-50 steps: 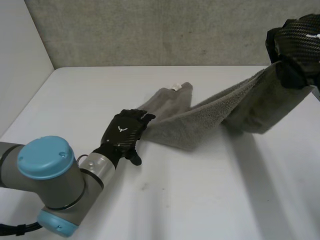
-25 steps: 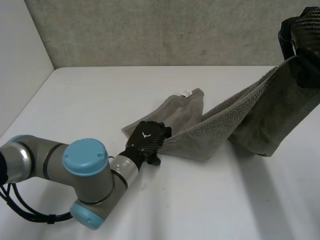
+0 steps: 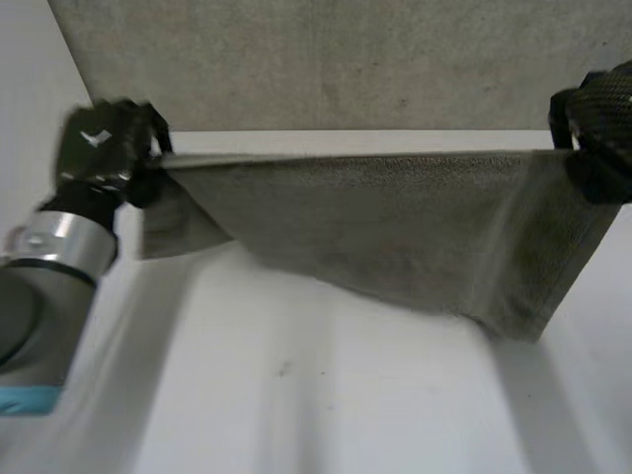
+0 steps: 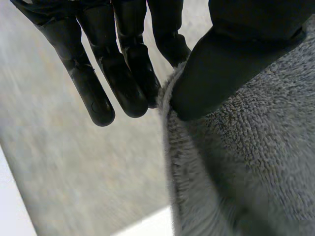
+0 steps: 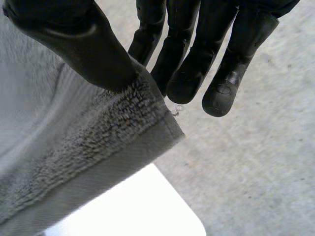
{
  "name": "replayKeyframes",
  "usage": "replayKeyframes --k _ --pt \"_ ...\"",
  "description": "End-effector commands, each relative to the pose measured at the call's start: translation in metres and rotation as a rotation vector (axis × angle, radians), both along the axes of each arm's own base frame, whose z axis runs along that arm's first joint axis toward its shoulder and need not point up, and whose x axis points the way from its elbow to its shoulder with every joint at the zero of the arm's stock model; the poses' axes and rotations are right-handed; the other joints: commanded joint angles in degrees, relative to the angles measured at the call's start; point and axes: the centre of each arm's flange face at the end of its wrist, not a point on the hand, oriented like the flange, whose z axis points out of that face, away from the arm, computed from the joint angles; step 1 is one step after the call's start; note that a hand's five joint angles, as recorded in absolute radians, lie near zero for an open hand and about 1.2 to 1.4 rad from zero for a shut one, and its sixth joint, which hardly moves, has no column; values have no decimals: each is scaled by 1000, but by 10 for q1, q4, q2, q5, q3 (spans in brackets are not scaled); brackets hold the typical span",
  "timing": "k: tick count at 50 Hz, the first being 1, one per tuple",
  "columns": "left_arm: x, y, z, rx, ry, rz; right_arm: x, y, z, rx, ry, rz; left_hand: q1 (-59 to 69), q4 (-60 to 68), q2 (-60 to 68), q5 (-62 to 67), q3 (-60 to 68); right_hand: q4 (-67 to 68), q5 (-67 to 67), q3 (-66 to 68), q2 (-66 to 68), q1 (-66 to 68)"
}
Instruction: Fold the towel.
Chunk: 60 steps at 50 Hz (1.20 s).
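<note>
Clearly taut, the towel [image 3: 395, 227] hangs above the surface [image 3: 296, 395], the left hand [image 3: 104, 148] pinching one top corner, the right hand [image 3: 597, 123] the other. Either shallow thumb pinch could slip under tension, dropping that side.

My left hand [image 3: 102, 148] is black with a white mark on its back, then a silver wrist ring [image 3: 54, 237] and grey arm [image 3: 30, 321]; my right hand [image 3: 599, 123], glossy black.
</note>
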Motion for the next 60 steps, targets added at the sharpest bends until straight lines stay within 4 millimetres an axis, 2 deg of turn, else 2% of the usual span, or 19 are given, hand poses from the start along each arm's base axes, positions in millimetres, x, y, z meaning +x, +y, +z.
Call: replayKeyframes --k 1,6,11,16,20,22,23,26,27,29,30,32,36,41,46,49,51,54,60 --pt "5 38 16 -69 -43 -92 4 1 -14 76 40 52 117 103 103 111 104 34 32 35 31 39" --pt "1 35 -20 68 -99 -116 7 -12 -39 181 68 61 117 103 103 111 104 34 32 35 31 39" --pt "-8 10 -83 260 -237 -118 13 -40 -82 296 185 80 117 103 103 111 104 34 32 35 31 39" --pt "-20 -23 -103 262 -347 -109 22 -74 -103 326 234 93 117 103 103 111 104 34 32 35 31 39" --pt "-27 -55 -93 198 -364 -63 32 -99 -100 285 237 71 117 103 103 111 104 34 32 35 31 39" --pt "-37 -85 -56 75 -324 -15 44 -124 -77 158 229 31 117 103 103 111 104 34 32 35 31 39" --pt "-37 -85 -56 74 -323 -14 44 -125 -77 157 229 31 117 103 103 111 104 34 32 35 31 39" --pt "-53 -108 42 -195 -190 41 65 -156 3 -229 104 -15 117 103 103 111 104 34 32 35 31 39" --pt "-53 -108 42 -196 -189 41 65 -156 3 -231 104 -15 117 103 103 111 104 34 32 35 31 39" --pt "-56 -101 106 -338 -43 52 69 -159 52 -489 -39 -18 117 103 103 111 104 34 32 35 31 39" --pt "-56 -100 106 -339 -42 52 69 -159 52 -490 -40 -18 117 103 103 111 104 34 32 35 31 39" --pt "-44 -92 149 -437 108 67 62 -149 91 -681 -152 -30 117 103 103 111 104 34 32 35 31 39" --pt "-40 -87 165 -483 214 47 62 -141 89 -694 -173 -25 117 103 103 111 104 34 32 35 31 39" --pt "-39 -91 118 -329 160 42 63 -137 46 -491 -116 -5 117 103 103 111 104 34 32 35 31 39" --pt "-33 -83 24 -69 -3 42 67 -119 -37 -142 -2 57 117 103 103 111 104 34 32 35 31 39" --pt "-30 -76 -2 -4 -59 41 68 -114 -55 -86 19 81 117 103 103 111 104 34 32 35 31 39" --pt "-27 -60 -47 92 -177 23 68 -104 -96 41 55 118 117 103 103 111 104 34 32 35 31 39" --pt "-23 -47 -85 169 -290 12 65 -95 -129 149 87 121 117 103 103 111 104 34 32 35 31 39" --pt "-16 -28 -134 281 -438 0 56 -82 -165 264 145 107 117 103 103 111 104 34 32 35 31 39"
